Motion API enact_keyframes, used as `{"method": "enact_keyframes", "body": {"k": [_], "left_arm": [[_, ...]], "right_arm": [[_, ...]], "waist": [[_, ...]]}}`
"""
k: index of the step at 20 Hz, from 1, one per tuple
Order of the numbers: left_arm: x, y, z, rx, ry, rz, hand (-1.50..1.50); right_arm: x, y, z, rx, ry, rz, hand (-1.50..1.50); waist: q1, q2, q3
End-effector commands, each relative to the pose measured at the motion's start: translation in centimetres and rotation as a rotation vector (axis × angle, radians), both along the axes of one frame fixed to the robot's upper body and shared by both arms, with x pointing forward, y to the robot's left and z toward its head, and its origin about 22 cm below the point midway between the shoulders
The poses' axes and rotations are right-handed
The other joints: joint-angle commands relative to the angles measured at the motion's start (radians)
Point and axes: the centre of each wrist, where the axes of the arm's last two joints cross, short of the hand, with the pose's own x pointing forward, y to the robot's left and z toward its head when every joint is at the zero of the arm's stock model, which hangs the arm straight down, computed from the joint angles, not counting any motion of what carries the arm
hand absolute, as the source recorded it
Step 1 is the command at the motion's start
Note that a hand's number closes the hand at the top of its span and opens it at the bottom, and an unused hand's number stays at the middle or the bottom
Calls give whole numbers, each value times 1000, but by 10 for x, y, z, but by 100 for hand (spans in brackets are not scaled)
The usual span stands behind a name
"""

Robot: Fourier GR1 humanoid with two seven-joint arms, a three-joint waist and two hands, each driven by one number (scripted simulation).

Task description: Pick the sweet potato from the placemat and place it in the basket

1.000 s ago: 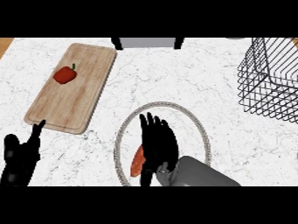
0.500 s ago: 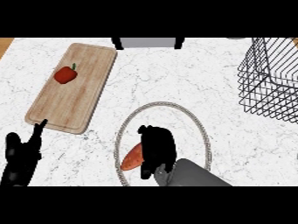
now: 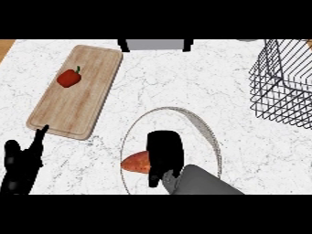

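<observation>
Head view: the right hand (image 3: 165, 153) has curled its fingers over the sweet potato (image 3: 137, 162) on the round placemat (image 3: 209, 132), where earlier they were spread. Left hand (image 3: 21, 165) rests open at lower left. Basket (image 3: 290, 87) stands well apart.

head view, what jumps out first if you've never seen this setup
The right hand, black against the pale round placemat at lower centre, is curled over an orange sweet potato whose left end sticks out. At the upper left, a red bell pepper sits on a wooden cutting board. A black wire basket stands at the right edge, and the left hand rests open at the lower left.
</observation>
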Motion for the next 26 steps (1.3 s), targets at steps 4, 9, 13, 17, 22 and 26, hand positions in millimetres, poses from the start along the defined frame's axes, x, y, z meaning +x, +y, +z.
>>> {"method": "enact_keyframes", "body": {"k": [4, 9, 13, 17, 22, 26], "left_arm": [[-10, -21, -24, -81, 87, -38, 0], [-6, -27, -23, -88, 105, -23, 0], [-20, -18, -25, -93, 103, -23, 0], [-21, -12, -19, -90, 114, -6, 0], [-21, -9, -22, -96, 102, -8, 0], [-30, -15, -25, -100, 107, -5, 0]], "right_arm": [[9, -22, -4, -105, -21, -132, 150], [9, -29, 14, -108, -126, -163, 150], [24, -41, 55, 132, -292, -267, 150], [17, -42, 112, 585, -484, -355, 150], [7, -65, 173, 663, -714, -415, 150], [3, -102, 193, 623, -773, -536, 150]], "waist": [[-12, 9, -21], [-18, 7, -21], [-20, 5, -21], [-48, -2, -18], [-47, -2, -22], [-39, -1, -21]]}}
